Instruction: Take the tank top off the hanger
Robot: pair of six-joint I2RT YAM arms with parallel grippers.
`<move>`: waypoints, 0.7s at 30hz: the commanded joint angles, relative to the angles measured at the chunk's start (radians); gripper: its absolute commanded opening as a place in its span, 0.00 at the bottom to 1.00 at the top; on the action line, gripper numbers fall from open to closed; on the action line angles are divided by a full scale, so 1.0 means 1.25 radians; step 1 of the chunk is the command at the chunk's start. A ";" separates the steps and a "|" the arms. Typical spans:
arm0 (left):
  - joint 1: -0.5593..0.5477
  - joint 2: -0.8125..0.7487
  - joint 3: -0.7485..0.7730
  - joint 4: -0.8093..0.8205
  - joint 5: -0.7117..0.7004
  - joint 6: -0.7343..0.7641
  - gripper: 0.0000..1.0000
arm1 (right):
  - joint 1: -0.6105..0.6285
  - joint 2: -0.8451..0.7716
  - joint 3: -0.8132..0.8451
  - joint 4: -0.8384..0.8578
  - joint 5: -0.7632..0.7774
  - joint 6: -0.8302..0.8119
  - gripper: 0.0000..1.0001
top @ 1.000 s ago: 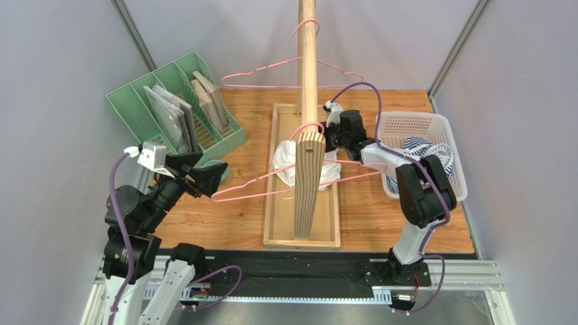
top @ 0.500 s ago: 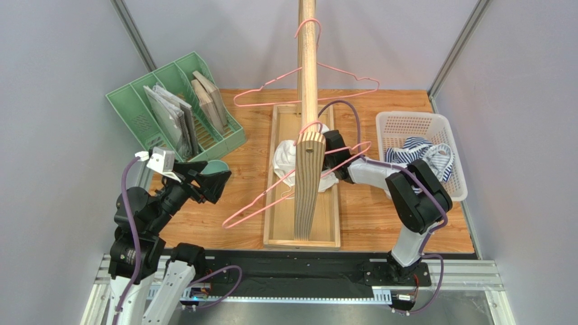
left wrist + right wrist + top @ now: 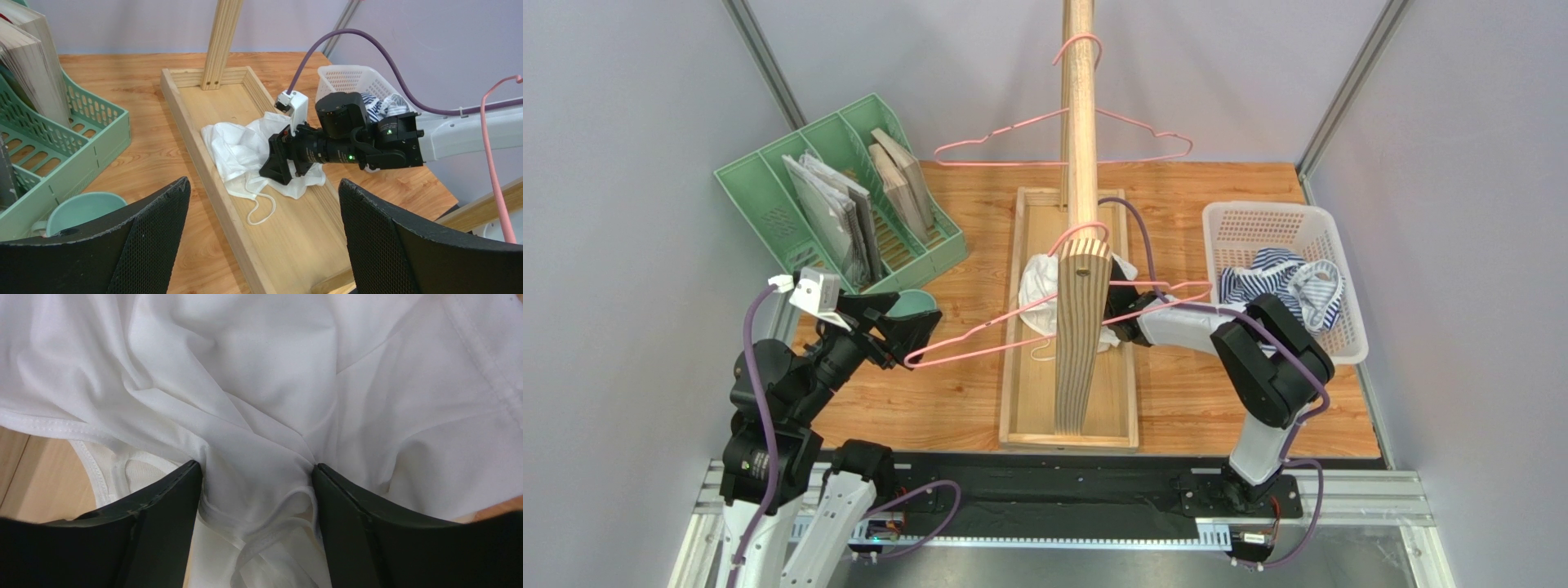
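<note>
Tank top [image 3: 245, 150] lying crumpled in wooden tray [image 3: 184, 116], appearing clear of pink hanger [image 3: 989, 346]. Cloth judging light, limp, slippery; you are taking bunched fold, sound hold. Right gripper [image 3: 256, 471] straddling fold, clamp unconfirmed. Left gripper [image 3: 264, 184] gaping, empty.

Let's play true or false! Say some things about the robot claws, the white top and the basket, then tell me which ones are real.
1. The tank top lies in the wooden tray. True.
2. The basket is empty. False: a striped cloth lies in it.
3. The left claw is holding the near hanger. False: the claw is open and has nothing between its fingers.
4. White cloth sits between the fingers of the right claw. True.
5. The green rack stands right of the tray. False: it stands left of it.
</note>
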State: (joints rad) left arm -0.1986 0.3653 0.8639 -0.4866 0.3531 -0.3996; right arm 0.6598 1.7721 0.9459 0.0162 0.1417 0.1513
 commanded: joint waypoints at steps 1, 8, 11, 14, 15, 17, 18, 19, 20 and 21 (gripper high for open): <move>0.004 -0.009 -0.003 0.016 0.003 -0.009 0.94 | -0.003 0.006 -0.066 -0.074 0.118 0.053 0.63; 0.004 -0.008 -0.005 0.017 0.000 -0.014 0.93 | -0.015 -0.064 -0.121 0.051 0.124 0.072 0.08; 0.004 -0.001 -0.006 0.024 -0.001 -0.019 0.93 | -0.063 -0.151 -0.199 0.192 -0.003 0.146 0.00; 0.004 0.006 -0.004 0.024 -0.001 -0.018 0.93 | -0.124 -0.192 -0.239 0.350 -0.210 0.246 0.00; 0.004 0.008 -0.003 0.024 -0.003 -0.017 0.93 | -0.133 -0.203 -0.246 0.377 -0.248 0.258 0.00; 0.004 0.012 0.000 0.024 -0.008 -0.019 0.92 | -0.135 -0.208 -0.245 0.427 -0.341 0.298 0.00; 0.004 0.012 -0.001 0.024 -0.010 -0.021 0.92 | -0.141 -0.199 -0.245 0.459 -0.376 0.317 0.00; 0.004 0.010 -0.001 0.024 -0.015 -0.025 0.92 | -0.145 -0.194 -0.247 0.480 -0.449 0.335 0.00; 0.004 0.008 -0.005 0.025 -0.026 -0.030 0.92 | -0.152 -0.187 -0.252 0.507 -0.480 0.390 0.00; 0.004 0.007 -0.008 0.032 -0.028 -0.031 0.92 | -0.163 -0.182 -0.263 0.583 -0.506 0.421 0.00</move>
State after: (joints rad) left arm -0.1986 0.3695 0.8619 -0.4820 0.3443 -0.4118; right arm 0.4728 1.5433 0.6384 0.4412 -0.2077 0.4885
